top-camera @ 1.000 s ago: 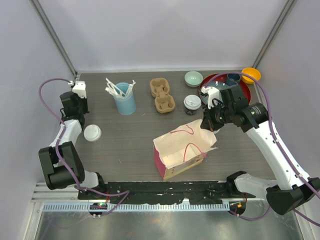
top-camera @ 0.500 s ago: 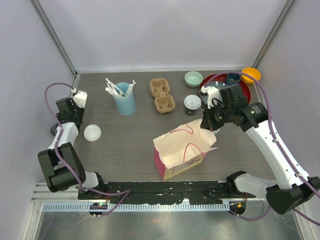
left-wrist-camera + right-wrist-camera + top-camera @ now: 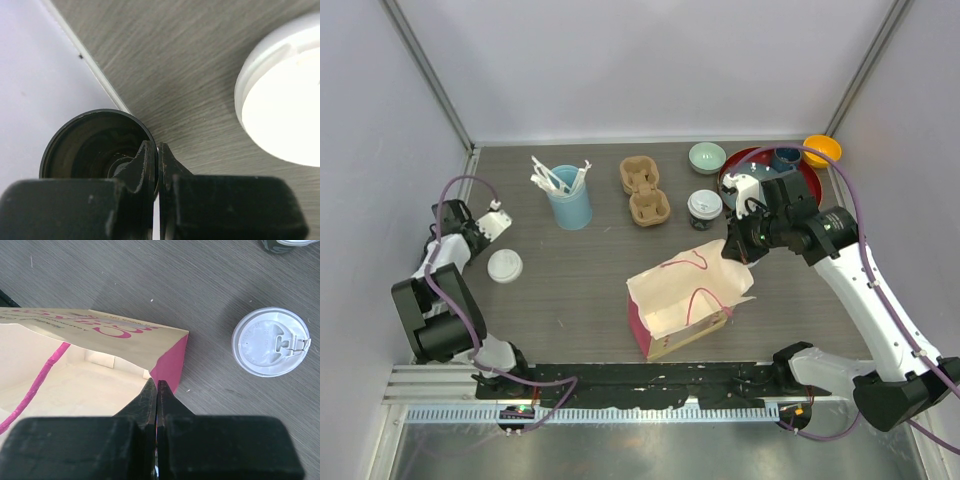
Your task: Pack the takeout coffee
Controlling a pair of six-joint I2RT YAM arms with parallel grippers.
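Two-armed: clamps R jaws on bag [image 3: 685, 300] rim, mid-desk [image 3: 580, 290]; clamps L jaws on coffee cup [image 3: 504, 266] rim, left edge.

Pink-sided paper bag [image 3: 670, 285] sits centre-front. Black paper cup with white lid [image 3: 704, 205] stands behind it; brown cardboard cup carrier [image 3: 644, 190] just left; light-blue cup of white utensils [image 3: 568, 200] farther left.
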